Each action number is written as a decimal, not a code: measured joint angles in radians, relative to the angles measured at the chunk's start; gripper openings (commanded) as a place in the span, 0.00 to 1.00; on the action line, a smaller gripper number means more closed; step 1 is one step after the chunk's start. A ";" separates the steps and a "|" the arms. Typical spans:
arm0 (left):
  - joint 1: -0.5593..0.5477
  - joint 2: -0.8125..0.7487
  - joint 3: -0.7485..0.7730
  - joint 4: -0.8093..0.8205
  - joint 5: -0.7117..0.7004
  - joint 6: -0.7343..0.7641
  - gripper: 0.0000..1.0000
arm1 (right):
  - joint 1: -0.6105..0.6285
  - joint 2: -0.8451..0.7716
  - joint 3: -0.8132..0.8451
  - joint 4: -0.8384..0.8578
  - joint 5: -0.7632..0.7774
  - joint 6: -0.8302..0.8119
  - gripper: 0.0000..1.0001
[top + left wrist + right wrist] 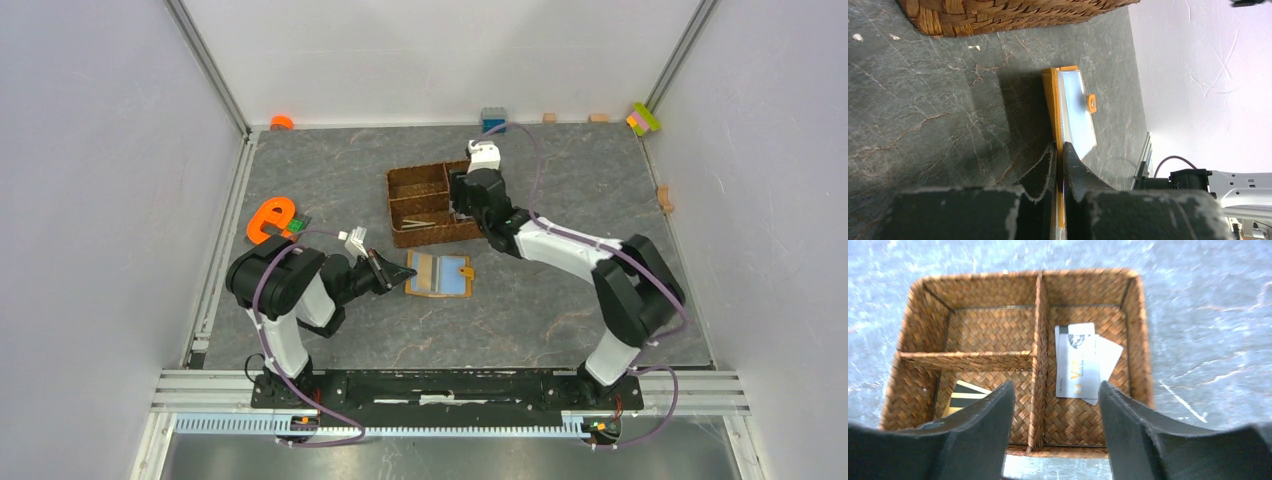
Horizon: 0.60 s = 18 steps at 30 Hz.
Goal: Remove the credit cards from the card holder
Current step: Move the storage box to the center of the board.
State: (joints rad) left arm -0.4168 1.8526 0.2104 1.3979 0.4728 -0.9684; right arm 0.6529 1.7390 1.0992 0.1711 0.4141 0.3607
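The card holder [440, 274] lies open on the table, orange outside with pale blue lining. My left gripper [1059, 150] is shut on its orange edge [1050, 100], coming in from the left [385, 272]; its snap tab [1091, 102] points away. My right gripper [1055, 395] hangs open and empty over the brown woven tray [1038, 330]. Three pale grey-white credit cards [1079, 362] lie overlapped in the tray's right compartment. A beige card with dark stripes [964, 394] lies in the near left compartment, partly hidden by a finger. I cannot tell whether any card sits in the holder.
The woven tray [415, 180] stands just behind the card holder. An orange e-shaped toy [268, 220] lies to the left near the wall. Toy bricks [643, 118] and a blue-grey block [492, 120] sit along the back edge, and small brown blocks [664, 198] at the right wall.
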 measured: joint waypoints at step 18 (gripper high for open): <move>-0.029 -0.016 -0.060 0.063 -0.029 0.008 0.02 | 0.028 -0.603 -0.610 0.306 0.158 -0.149 0.98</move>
State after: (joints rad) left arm -0.4461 1.8362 0.1509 1.4609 0.4438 -0.9600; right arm 0.6807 1.1358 0.4892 0.4767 0.5716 0.2115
